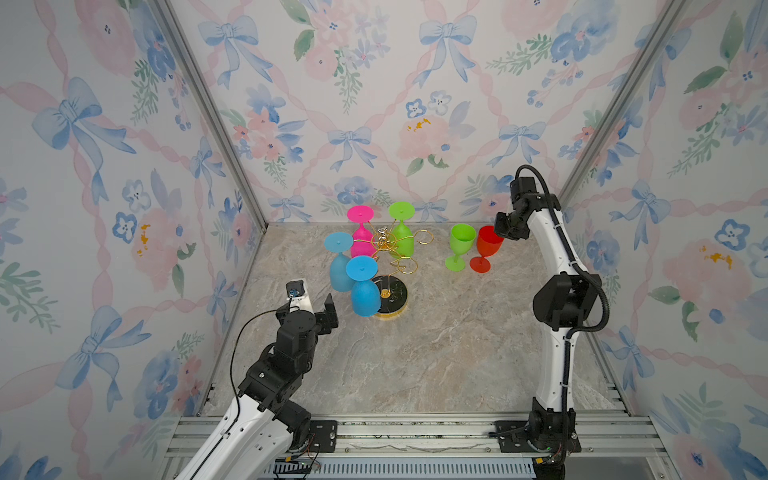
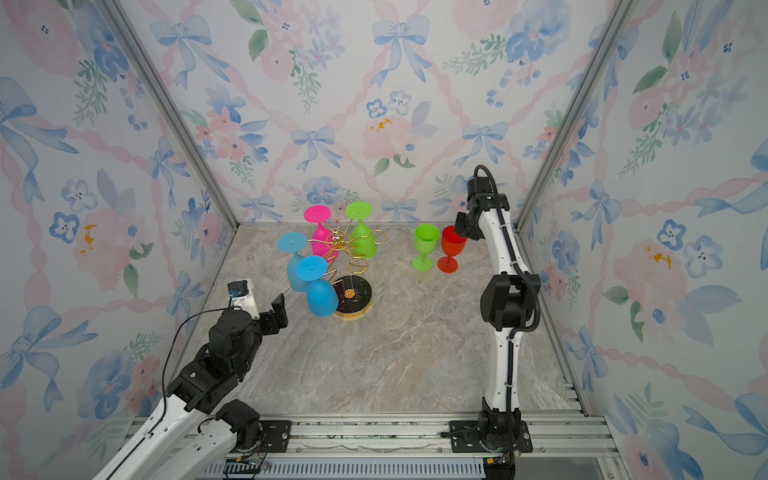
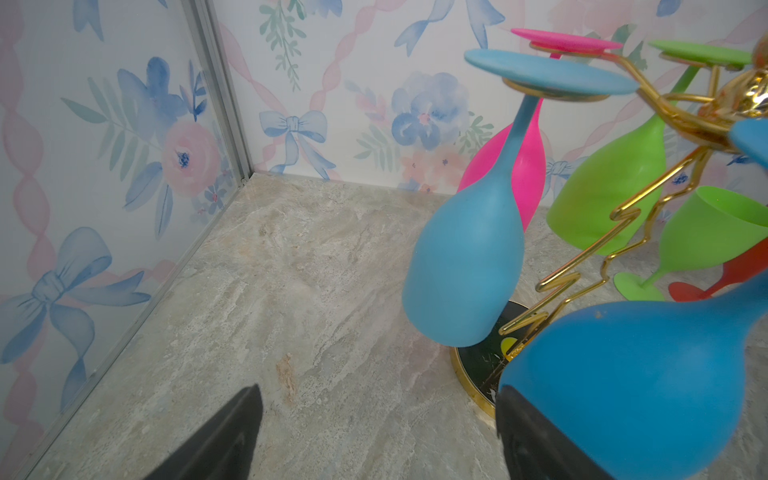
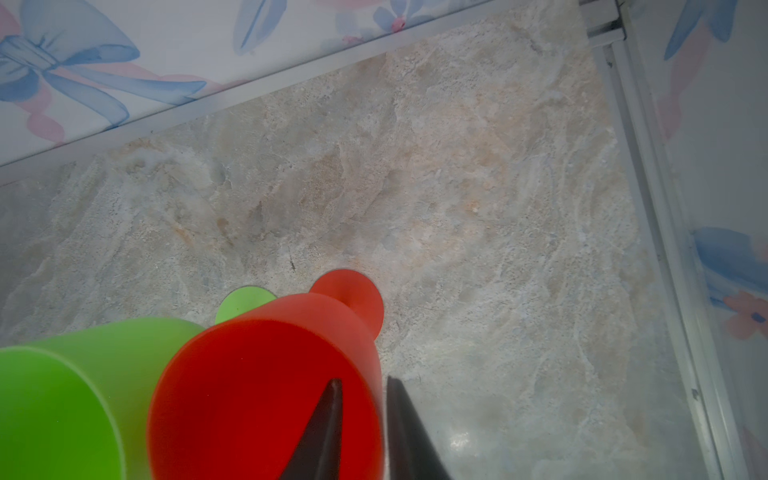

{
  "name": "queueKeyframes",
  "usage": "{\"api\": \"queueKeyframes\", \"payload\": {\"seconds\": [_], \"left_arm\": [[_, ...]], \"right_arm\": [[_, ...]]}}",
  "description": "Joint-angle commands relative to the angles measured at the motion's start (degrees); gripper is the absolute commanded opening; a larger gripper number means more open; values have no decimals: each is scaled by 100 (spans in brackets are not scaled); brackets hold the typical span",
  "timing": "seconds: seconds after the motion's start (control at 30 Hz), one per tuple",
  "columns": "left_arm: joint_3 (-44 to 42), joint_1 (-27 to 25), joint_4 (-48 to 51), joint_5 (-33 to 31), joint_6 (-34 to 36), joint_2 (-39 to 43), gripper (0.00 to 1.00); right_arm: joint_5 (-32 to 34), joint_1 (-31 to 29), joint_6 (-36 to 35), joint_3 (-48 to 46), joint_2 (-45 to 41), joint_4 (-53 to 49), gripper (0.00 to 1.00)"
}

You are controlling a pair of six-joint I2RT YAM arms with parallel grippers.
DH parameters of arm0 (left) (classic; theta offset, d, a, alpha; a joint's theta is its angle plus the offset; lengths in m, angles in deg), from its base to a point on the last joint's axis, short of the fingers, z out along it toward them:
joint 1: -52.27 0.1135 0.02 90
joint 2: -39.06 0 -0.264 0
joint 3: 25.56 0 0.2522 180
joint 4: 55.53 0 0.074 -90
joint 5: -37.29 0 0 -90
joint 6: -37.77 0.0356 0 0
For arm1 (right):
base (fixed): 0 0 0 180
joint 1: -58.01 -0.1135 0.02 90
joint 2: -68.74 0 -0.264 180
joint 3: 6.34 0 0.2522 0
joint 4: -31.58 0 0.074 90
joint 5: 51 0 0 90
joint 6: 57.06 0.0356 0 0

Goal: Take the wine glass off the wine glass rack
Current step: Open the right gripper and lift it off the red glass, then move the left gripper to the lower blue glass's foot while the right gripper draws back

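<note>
Wine glass rack: the wine glass rack (image 1: 383,241) stands at the far middle of the marble table (image 1: 436,353). Its round black base (image 1: 395,291) sits nearer than its hub in both top views.
Hung glasses: four hang bowl-down from the gold rings. The pink glass (image 1: 360,243) and the hanging green glass (image 1: 402,241) are on the far side. The pale blue glass (image 1: 341,274) hangs at the left and the blue glass (image 1: 365,291) nearest.
Free rings: one ring on the right (image 1: 424,237) and one on the near right (image 1: 405,266) carry nothing.
Standing glasses: the upright green glass (image 1: 461,241) and the red glass (image 1: 487,247) stand on their feet to the right of the rack, just beside each other.
Right gripper: the right gripper (image 4: 363,380) sits at the red glass's rim with its jaws a little apart. One finger is inside the bowl and the other just outside the wall. Red shows between the inner finger and the wall, so nothing is clamped.
Left gripper: the left gripper (image 3: 378,388) is spread wide and holds nothing, near and left of the rack.
In the way: the blue glass's bowl hangs in front of the base and crowds one left finger (image 3: 536,436). I cannot tell whether they touch. The pale blue glass hangs just beyond it.
</note>
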Motion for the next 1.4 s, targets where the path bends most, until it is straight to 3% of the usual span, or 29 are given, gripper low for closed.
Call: {"api": "queueKeyframes", "payload": {"seconds": [0.0,0.17,0.37,0.53,0.7,0.83,0.97,1.17,1.37], "left_arm": [[81,39,-9,94,-1,-1,90],[83,43,-8,112,-1,-16,90],[83,43,-7,119,-13,-3,90],[77,38,-24,163,-19,36,91],[51,46,-67,270,-85,103,92],[6,49,-66,469,-278,253,93],[114,52,15,809,-515,370,94],[1006,60,554,1118,-838,3,93],[1594,60,757,1548,-1204,-324,93]], "right_arm": [[-101,32,92,3,-288,76,27],[-44,40,43,-99,-572,60,31],[16,40,-99,-707,-1352,172,49],[-73,-36,-191,-2388,-2751,1215,67],[-659,-140,-337,-3878,-4043,1919,75],[-1262,-296,-432,-5127,-4922,2460,77],[-1436,-727,-645,-6174,-5632,2910,77],[-1447,-1698,-1204,-7144,-6301,3353,81],[-1634,-1931,-1080,-7889,-6699,4012,82]]}}
